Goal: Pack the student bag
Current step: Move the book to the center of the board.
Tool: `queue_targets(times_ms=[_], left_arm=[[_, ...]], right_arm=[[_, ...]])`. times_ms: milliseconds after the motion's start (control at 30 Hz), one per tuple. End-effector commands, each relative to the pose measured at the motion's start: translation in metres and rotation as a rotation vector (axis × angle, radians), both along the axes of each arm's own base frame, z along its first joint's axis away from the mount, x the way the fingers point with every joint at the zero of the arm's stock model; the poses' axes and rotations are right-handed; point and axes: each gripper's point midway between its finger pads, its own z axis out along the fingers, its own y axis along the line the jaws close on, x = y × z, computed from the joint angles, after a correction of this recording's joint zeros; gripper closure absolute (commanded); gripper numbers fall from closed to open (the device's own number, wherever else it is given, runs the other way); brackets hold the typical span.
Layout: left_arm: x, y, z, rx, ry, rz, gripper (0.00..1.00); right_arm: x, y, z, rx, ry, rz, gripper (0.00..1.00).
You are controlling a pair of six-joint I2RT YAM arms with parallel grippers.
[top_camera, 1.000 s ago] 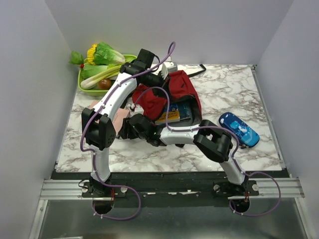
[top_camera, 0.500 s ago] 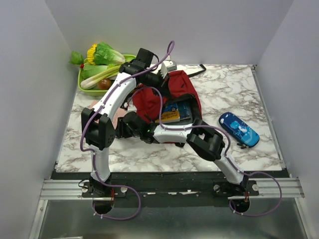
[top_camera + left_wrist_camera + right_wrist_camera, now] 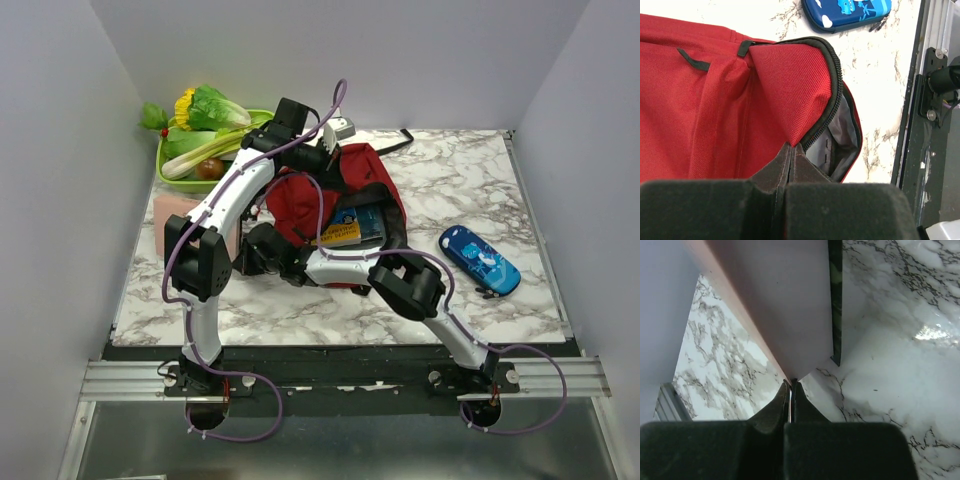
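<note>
The student bag (image 3: 362, 176) lies dark red and unzipped at the table's middle, with a blue and yellow book (image 3: 350, 226) inside its mouth. My left gripper (image 3: 322, 152) is shut on the bag's red flap (image 3: 790, 85) beside the black zipper, its fingertips (image 3: 791, 148) pinching the fabric and holding the opening up; grey lining shows inside. To the left of the bag my right gripper (image 3: 243, 252) is shut on the corner of a flat pink book (image 3: 185, 215), seen from close in the right wrist view (image 3: 790, 300), where my gripper (image 3: 791, 384) pinches that corner.
A blue patterned pencil case (image 3: 480, 260) lies on the marble to the right of the bag (image 3: 845, 12). A green tray (image 3: 166, 181) with vegetables stands at the back left corner. My right arm crosses in front of the bag.
My right gripper has reached further left and closed on the pink book's corner, and the book now stands raised off the table. The left gripper has kept its hold on the flap.
</note>
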Motion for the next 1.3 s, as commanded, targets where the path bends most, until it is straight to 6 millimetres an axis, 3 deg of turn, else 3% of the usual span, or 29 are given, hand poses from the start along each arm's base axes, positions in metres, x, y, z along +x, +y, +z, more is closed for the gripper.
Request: queue_targets(times_ms=[0,67,100,167,200,300,333,367,400,433,533,567,600,633,700,767,800,833,867,1033,1133,1200,1233,1267], left_arm=[[0.007,-0.005,0.009,-0.035,-0.011,0.017,1.0],[0.009,-0.006,0.008,-0.037,-0.01,0.017,1.0],[0.009,-0.005,0.004,-0.033,-0.003,0.02,1.0],[0.01,-0.005,0.002,-0.03,0.003,0.023,1.0],[0.009,-0.005,0.001,-0.031,0.007,0.02,1.0],[0.009,-0.005,0.002,-0.031,0.008,0.023,1.0],[0.009,-0.006,0.002,-0.03,0.004,0.024,1.0],[0.01,-0.006,0.002,-0.03,0.004,0.025,1.0],[0.011,-0.006,0.004,-0.033,0.0,0.028,1.0],[0.013,-0.007,0.005,-0.034,-0.005,0.031,1.0],[0.018,-0.009,0.006,-0.041,-0.01,0.039,1.0],[0.019,-0.01,0.003,-0.04,-0.004,0.041,1.0],[0.021,-0.011,0.004,-0.043,-0.006,0.042,1.0],[0.021,-0.013,0.004,-0.044,-0.008,0.041,1.0],[0.022,-0.016,0.003,-0.045,-0.014,0.037,1.0],[0.024,-0.018,0.0,-0.044,-0.014,0.04,1.0],[0.026,-0.018,0.001,-0.046,-0.017,0.041,1.0],[0.026,-0.02,0.001,-0.048,-0.021,0.04,1.0],[0.026,-0.021,0.0,-0.047,-0.02,0.037,1.0],[0.023,-0.029,0.01,-0.062,-0.04,0.018,1.0],[0.023,-0.034,0.019,-0.069,-0.062,0.015,1.0],[0.024,-0.036,0.023,-0.073,-0.07,0.016,1.0],[0.024,-0.035,0.023,-0.07,-0.066,0.017,1.0],[0.025,-0.036,0.02,-0.065,-0.064,0.017,1.0]], right_arm=[[0.003,-0.031,-0.031,-0.074,0.054,-0.076,0.99],[-0.002,-0.048,-0.045,-0.1,0.075,-0.102,0.99],[-0.004,-0.051,-0.037,-0.085,0.077,-0.114,0.99],[-0.011,-0.069,-0.048,-0.1,0.092,-0.134,0.99],[-0.013,-0.071,-0.032,-0.066,0.095,-0.147,0.99],[-0.03,-0.099,-0.043,-0.077,0.135,-0.165,0.99],[-0.035,-0.102,-0.029,-0.047,0.137,-0.157,0.99],[-0.041,-0.108,-0.03,-0.049,0.148,-0.154,0.99],[-0.053,-0.126,-0.046,-0.083,0.177,-0.156,0.99],[-0.059,-0.127,-0.028,-0.044,0.169,-0.144,0.99],[-0.091,-0.154,-0.037,-0.078,0.203,-0.111,0.99],[-0.102,-0.155,-0.02,-0.045,0.197,-0.087,0.99],[-0.11,-0.159,-0.015,-0.036,0.201,-0.077,0.99],[-0.124,-0.175,-0.025,-0.065,0.223,-0.066,0.99],[-0.142,-0.182,0.0,-0.022,0.223,-0.038,0.99],[-0.161,-0.207,-0.003,-0.075,0.236,-0.047,0.99],[-0.164,-0.213,0.019,-0.028,0.226,-0.049,0.99],[-0.171,-0.226,0.018,-0.062,0.239,-0.056,0.99],[-0.175,-0.237,0.017,-0.08,0.232,-0.076,0.99],[-0.184,-0.295,0.055,-0.059,0.231,-0.185,0.99],[-0.188,-0.327,0.049,-0.095,0.269,-0.263,0.99],[-0.184,-0.343,0.064,-0.039,0.276,-0.337,0.99],[-0.185,-0.358,0.06,-0.069,0.285,-0.373,0.99],[-0.18,-0.367,0.073,-0.018,0.258,-0.408,0.99]])
